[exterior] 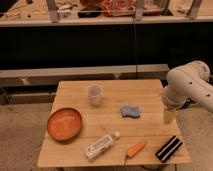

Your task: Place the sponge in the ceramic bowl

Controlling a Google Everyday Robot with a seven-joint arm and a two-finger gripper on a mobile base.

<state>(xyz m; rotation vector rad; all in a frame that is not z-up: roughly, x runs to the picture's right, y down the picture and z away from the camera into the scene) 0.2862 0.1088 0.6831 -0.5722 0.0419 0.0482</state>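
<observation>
Camera view up, Mia asks: "Where does the small blue rectangular sponge with the pale layer lie?"

Tom: "Flat on the light wooden table, right of centre and well apart from the wide shallow orange-red ceramic bowl at the left. So it is not in the bowl."

Mia: "And the gripper?"

Tom: "It hangs from the white jointed arm over the table's right edge, near the sponge but clear of it. Whether it is open or closed, I cannot tell, nor whether it holds anything (nothing shows beneath it)."

Mia: "Which step, then?"

Tom: "I judge it to be the approach to the sponge. The next move calls for bringing the gripper left until it is over the pad, lowering it and closing gently, since the sponge should squash. Then comes a lift and a carry leftward to the bowl, keeping clear of the small translucent plastic cup behind the path and the white plastic bottle lying in front of it."

Mia: "Anything hidden?"

Tom: "The arm is cut off at the right edge, and the robot's base is out of view. The black block with white stripes sits at the front right corner."
</observation>
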